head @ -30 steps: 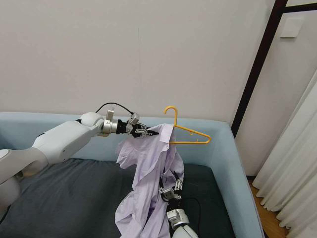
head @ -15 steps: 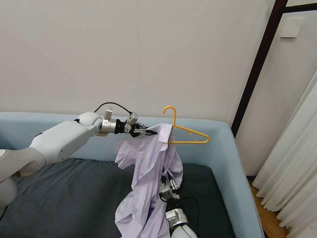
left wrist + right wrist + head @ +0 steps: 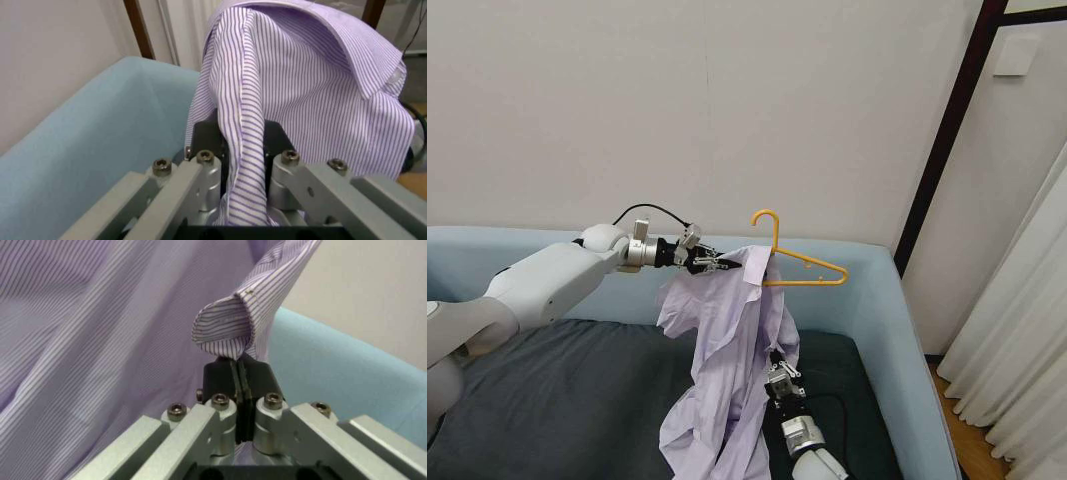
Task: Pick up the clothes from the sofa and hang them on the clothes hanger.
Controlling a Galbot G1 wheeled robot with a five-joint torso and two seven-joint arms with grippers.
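Since a second ago my left end effector [image 3: 720, 266], clamped on the striped shirt [image 3: 732, 350], has carried it and the hanger [image 3: 805, 270] slightly left above the sofa [image 3: 882, 330]; my right end effector [image 3: 776, 368] pinches its cuff.

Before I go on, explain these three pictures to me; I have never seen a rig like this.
This is a two-armed wheeled robot. The wide picture comes from a camera on its head, looking down at a light blue sofa with a dark seat. The other two come from cameras on its wrists. The left end effector, that arm's clamp, is shut on a purple striped shirt near the collar and holds it up. An orange hanger sticks out by the collar. Lower down, the right end effector pinches a shirt edge.
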